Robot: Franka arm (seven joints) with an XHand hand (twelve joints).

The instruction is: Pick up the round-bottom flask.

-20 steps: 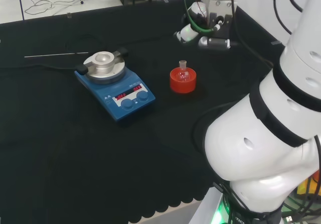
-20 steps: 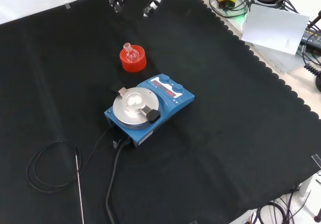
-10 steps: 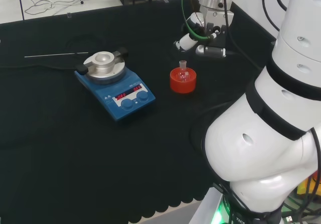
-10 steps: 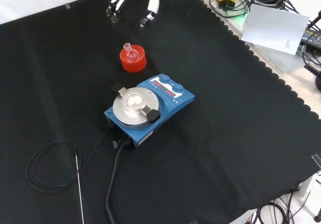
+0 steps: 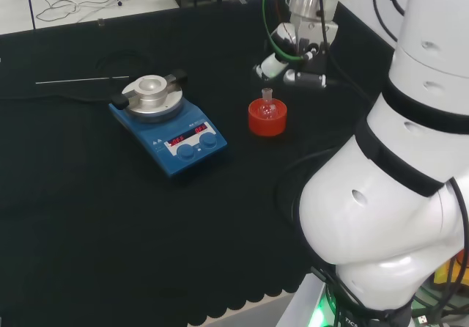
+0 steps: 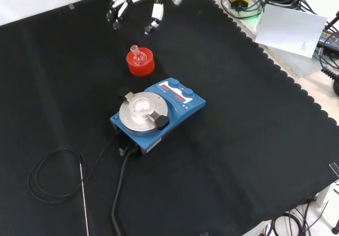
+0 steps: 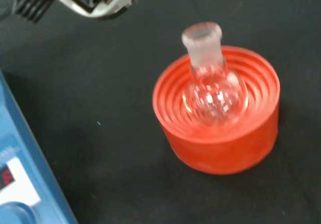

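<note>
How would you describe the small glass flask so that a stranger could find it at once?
Start at the blue hotplate stirrer with the round metal top on the black cloth. Just beyond it in the front view stands a red ribbed ring stand. The small clear round-bottom glass flask sits in it, neck up, the cloth's only glassware.

flask: in the stand, neck up
stand: on the cloth, right of the hotplate in the head view, apart from it
hand: above the cloth, beyond the stand in the front view, apart from the flask
rod: on the cloth, nearer than the hotplate in the front view, well apart from the stand
cable: on the cloth beside the rod
</note>
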